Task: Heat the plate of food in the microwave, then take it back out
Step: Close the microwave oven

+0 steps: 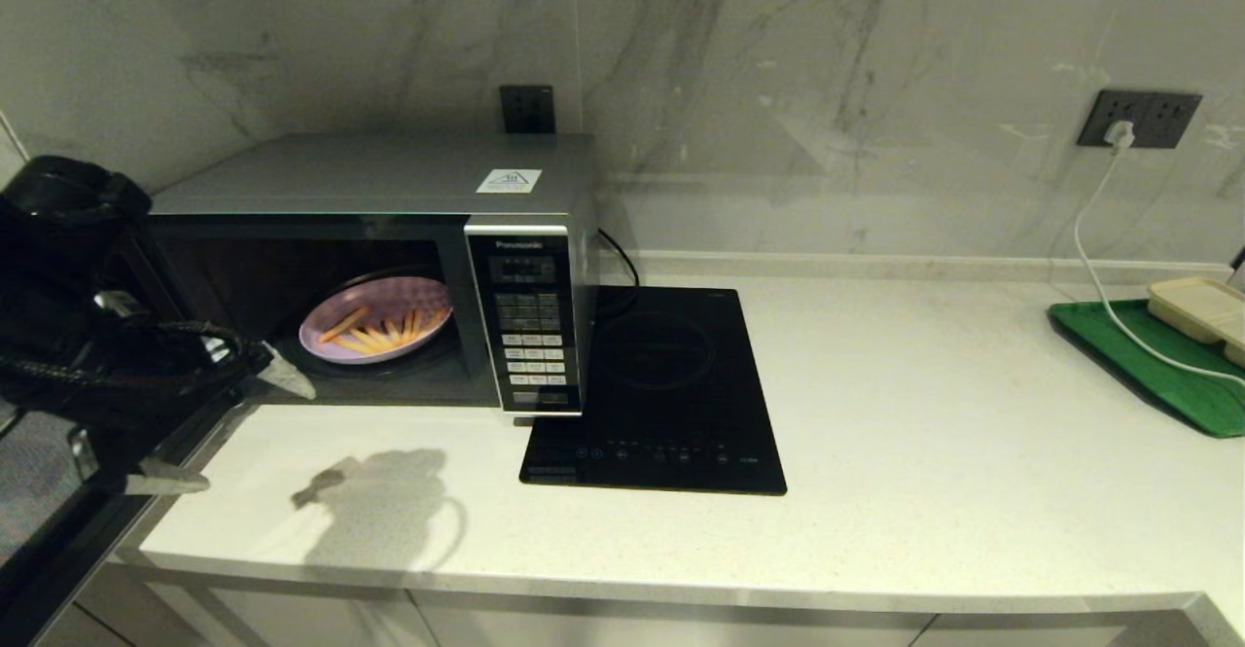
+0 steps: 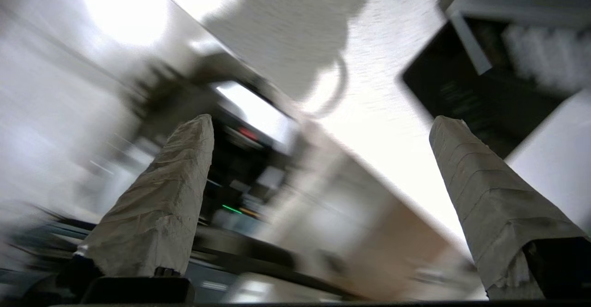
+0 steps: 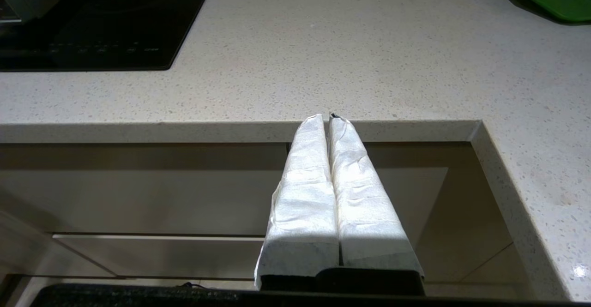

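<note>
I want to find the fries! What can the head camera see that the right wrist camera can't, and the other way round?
Only the head view shows the round lilac plastic plate of orange-yellow fries inside the open silver microwave, and the left pincer, open and empty, in front of it. Only the right wrist view shows the right pincer, shut, parked below the counter's edge. Both show the flat black induction hob, the pale speckled stone counter and the green tray.

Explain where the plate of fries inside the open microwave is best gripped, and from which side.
Grip the near rim of the plate, coming level through the microwave front opening. The plate is shallow and flat, the walls and roof block other sides, and its front rim seems free of fries.
</note>
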{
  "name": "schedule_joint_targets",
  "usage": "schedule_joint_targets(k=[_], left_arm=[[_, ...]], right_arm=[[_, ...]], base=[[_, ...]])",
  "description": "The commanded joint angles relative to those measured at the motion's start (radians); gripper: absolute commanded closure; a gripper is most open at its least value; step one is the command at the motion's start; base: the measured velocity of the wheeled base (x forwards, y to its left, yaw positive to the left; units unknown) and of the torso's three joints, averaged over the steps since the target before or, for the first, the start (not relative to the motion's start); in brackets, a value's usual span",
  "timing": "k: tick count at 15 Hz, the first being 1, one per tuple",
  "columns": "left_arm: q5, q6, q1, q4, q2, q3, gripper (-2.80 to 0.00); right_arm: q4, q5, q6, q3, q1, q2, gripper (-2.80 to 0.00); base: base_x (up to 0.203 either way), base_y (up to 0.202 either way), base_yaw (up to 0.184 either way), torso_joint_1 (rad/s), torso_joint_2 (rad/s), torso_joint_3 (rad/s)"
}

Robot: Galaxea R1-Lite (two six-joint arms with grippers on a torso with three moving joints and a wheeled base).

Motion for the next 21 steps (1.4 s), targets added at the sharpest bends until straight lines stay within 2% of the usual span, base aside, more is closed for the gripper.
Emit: schedule_joint_targets(k=[1,4,8,10,12,14,16,21], left_arm=[[0.119,0.266,0.005,0.01,-0.153,0.05,0.0],[0.231,0.312,0.018,0.038,-0.157,-0.031,0.0],[0.269,0.422,0.107,0.084,-0.118,-0.29,0.0],[0.281,0.449,0.176,0.147,-0.058,-0.465,0.0],[0.297,0.499,0.293,0.196,-0.009,-0.581,0.0],[0.312,0.564,0.413,0.192,0.009,-0.583,0.0],[0.315,0.58,0.487,0.188,0.027,-0.583,0.0],[0.312,0.583,0.596,0.186,0.05,-0.582,0.0]], right_arm=[[0.001,0.0,0.0,0.0,0.0,0.0,0.0],[0.001,0.0,0.0,0.0,0.0,0.0,0.0],[0.001,-0.001,0.0,0.0,0.0,0.0,0.0],[0.001,-0.001,0.0,0.0,0.0,0.0,0.0],[0.001,0.0,0.0,0.0,0.0,0.0,0.0],[0.001,-0.001,0.0,0.0,-0.001,0.0,0.0],[0.001,0.0,0.0,0.0,0.0,0.0,0.0],[0.001,-0.001,0.0,0.0,0.0,0.0,0.0]], base=[[0.0,0.0,0.0,0.0,0.0,0.0],[0.0,0.0,0.0,0.0,0.0,0.0],[0.0,0.0,0.0,0.0,0.0,0.0],[0.0,0.0,0.0,0.0,0.0,0.0],[0.0,0.0,0.0,0.0,0.0,0.0],[0.0,0.0,0.0,0.0,0.0,0.0],[0.0,0.0,0.0,0.0,0.0,0.0],[0.0,0.0,0.0,0.0,0.0,0.0]])
